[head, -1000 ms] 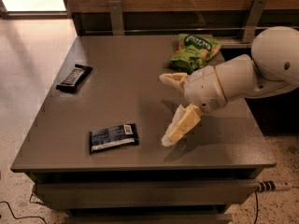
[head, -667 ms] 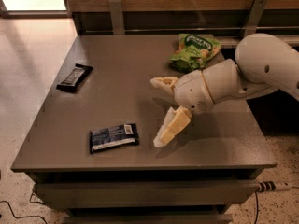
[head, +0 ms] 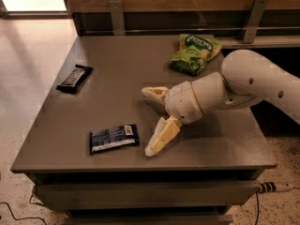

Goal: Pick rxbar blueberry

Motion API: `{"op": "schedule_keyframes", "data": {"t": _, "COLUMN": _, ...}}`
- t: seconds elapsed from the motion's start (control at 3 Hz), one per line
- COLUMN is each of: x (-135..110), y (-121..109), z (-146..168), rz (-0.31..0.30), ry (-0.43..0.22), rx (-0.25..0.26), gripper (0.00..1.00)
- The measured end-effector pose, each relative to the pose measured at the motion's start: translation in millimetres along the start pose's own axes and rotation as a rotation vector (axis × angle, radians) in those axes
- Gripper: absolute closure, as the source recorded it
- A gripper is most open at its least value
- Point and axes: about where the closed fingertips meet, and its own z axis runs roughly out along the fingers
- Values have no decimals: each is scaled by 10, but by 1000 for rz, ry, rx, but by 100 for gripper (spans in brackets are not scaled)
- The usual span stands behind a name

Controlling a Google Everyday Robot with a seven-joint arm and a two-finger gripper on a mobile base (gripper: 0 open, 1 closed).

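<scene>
Navy-wrapped blueberry bar lies flat by the table's front edge, its long axis pointing toward my gripper, which hangs just beside the bar's end, fingers spread wide apart, holding nothing.

The arm was glossy white, rounded, dotted with small dark holes; its pincer, above the desk's near middle, had two spread cream-yellow fingers.

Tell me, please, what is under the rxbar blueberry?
Only the table shows beneath the rxbar blueberry, lying flat; anything its wrapper covers is hidden. The open gripper is beside it, not touching.
</scene>
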Motion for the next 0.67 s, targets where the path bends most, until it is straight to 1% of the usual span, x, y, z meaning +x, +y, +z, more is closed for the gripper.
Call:
{"op": "schedule_keyframes", "data": {"t": 0.33, "x": -30, "y": 69, "z": 201, "rz": -22, "ry": -6, "rx": -23, "gripper": 0}}
{"op": "schedule_keyframes", "data": {"t": 0.67, "x": -17, "y": 86, "z": 351, "rz": -19, "ry": 4, "rx": -47, "gripper": 0}}
